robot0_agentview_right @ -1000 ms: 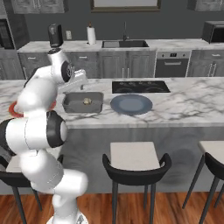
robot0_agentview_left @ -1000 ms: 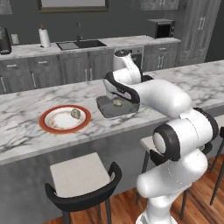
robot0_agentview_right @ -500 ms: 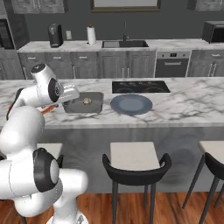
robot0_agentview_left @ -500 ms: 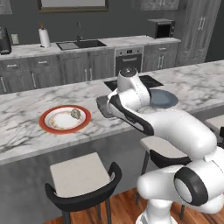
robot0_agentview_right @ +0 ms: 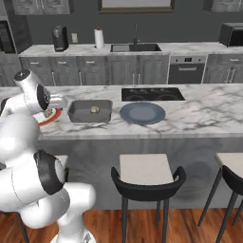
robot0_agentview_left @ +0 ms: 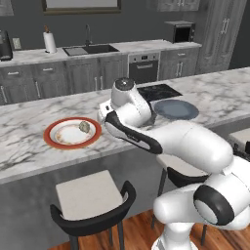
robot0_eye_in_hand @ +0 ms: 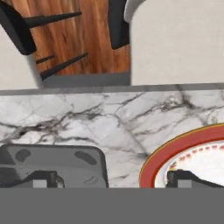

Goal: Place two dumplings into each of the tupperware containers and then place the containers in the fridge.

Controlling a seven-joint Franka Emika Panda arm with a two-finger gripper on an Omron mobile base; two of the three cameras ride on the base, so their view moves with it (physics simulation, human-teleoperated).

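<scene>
A kitchen: sink, oven, marble island, bar stools

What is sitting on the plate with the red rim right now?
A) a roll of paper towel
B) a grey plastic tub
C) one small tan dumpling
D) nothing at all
C: in the left base view a single small tan dumpling lies on the red-rimmed plate, right of its middle; the grey tub sits apart on the counter.
</scene>
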